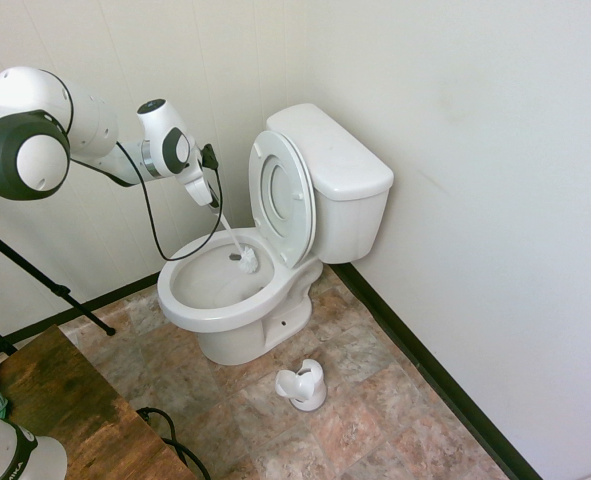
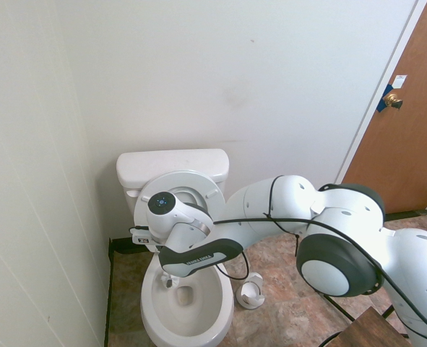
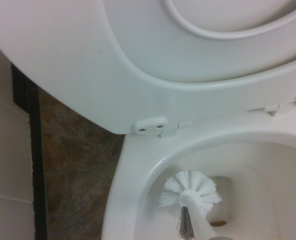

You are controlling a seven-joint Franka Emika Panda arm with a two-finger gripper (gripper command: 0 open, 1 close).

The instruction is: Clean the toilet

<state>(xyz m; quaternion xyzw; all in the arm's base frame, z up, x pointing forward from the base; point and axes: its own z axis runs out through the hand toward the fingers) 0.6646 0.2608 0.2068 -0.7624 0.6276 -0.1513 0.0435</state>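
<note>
The white toilet (image 1: pixel 230 300) stands in the corner with its seat and lid (image 1: pixel 283 195) raised against the tank (image 1: pixel 335 165). My gripper (image 1: pixel 216 206) hangs over the back left of the bowl, shut on the thin handle of a white toilet brush (image 1: pixel 246 260). The bristle head sits inside the bowl near the back rim. In the wrist view the brush head (image 3: pixel 190 190) is low in the bowl (image 3: pixel 132 195), under the raised seat (image 3: pixel 137 75). The second exterior view has the gripper (image 2: pixel 167 279) above the bowl (image 2: pixel 199 322).
A small white brush holder (image 1: pixel 303 385) stands on the tiled floor in front of the toilet, to its right. Walls close in behind and beside the toilet. A wooden table (image 1: pixel 65 410) is at the lower left, a brown door (image 2: pixel 408 130) to the right.
</note>
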